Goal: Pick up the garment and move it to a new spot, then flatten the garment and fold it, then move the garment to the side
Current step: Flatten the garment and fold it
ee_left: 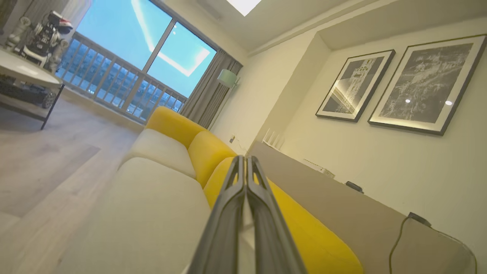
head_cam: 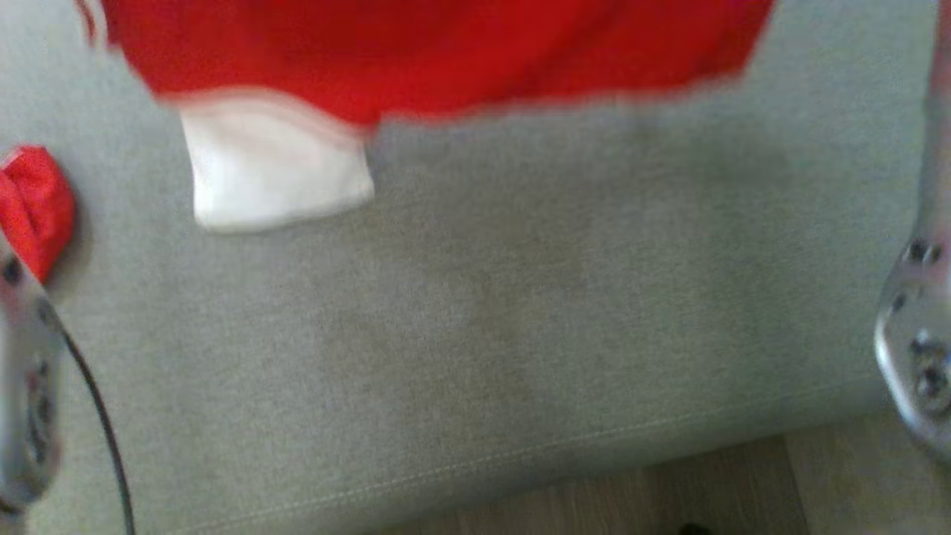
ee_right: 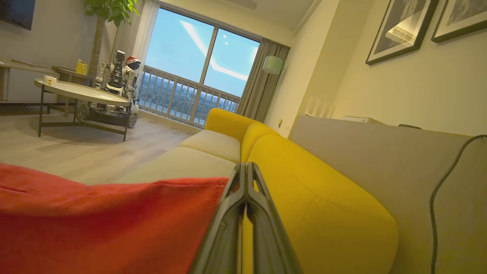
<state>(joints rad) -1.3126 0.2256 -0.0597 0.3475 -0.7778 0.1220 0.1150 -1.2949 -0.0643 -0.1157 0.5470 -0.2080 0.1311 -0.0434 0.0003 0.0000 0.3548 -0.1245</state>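
- Sofa: a grey seat is filling most of the head view, with yellow back cushions running along its rear edge in the right wrist view.
- Wooden floor: it is showing just beyond the sofa's stitched front edge.
- Garment: a red piece is being held up in the air above the sofa seat, with a white sleeve pointing toward the sofa's front edge; a separate bunch of red cloth is sitting over the seat's left side, touching the top of the left forearm. The head view is blurring, so finer folds cannot be told.
- Low round table: it is standing on the floor, well apart from the sofa's front.
- Right forearm: it is reaching along the sofa's right side.
- Right gripper: its jaws are pressing together above the sofa seat, with the garment's red edge lying against the left finger; cloth is being pinched.
- Left gripper: its jaws are likewise clenching tight, pointing along the sofa's length; whether anything is being held cannot be told.
- Dark cable: it is hanging down the grey panel behind the sofa.
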